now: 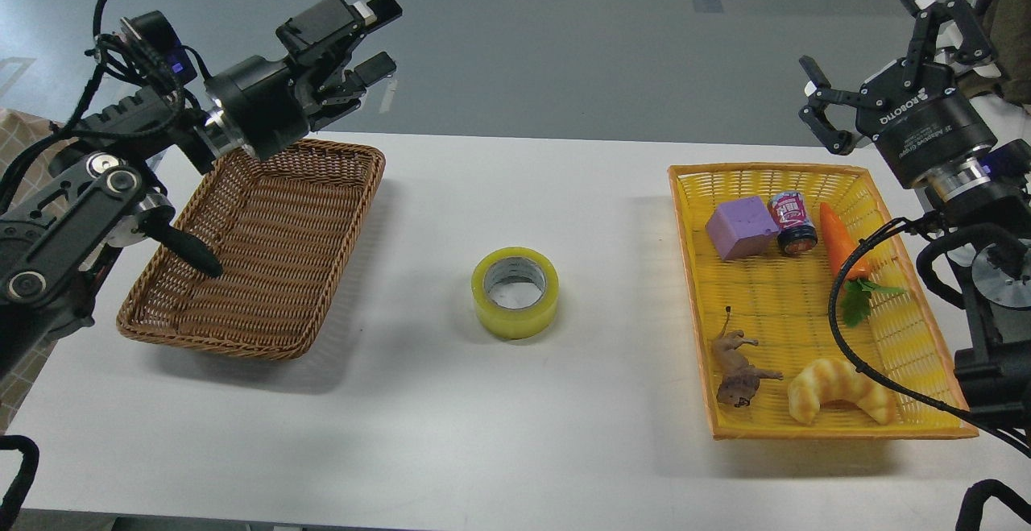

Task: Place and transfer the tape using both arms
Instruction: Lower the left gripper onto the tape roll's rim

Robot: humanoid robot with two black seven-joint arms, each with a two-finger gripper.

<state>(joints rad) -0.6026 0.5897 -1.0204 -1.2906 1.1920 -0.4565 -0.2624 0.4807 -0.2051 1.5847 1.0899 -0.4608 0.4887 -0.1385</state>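
Note:
The tape [515,292], a yellowish translucent roll with a grey-white core, lies flat on the white table [515,434] midway between two baskets. My left gripper [374,39] is open and empty, raised above the far right corner of the brown wicker basket [258,249], well up and left of the tape. My right gripper [874,47] is open and empty, raised beyond the far right corner of the yellow basket [813,297], far from the tape.
The brown wicker basket holds nothing. The yellow basket holds a purple block [741,226], a small jar [793,223], a toy carrot [842,253], a toy animal [737,370] and a croissant [842,390]. A black cable [854,338] hangs over it.

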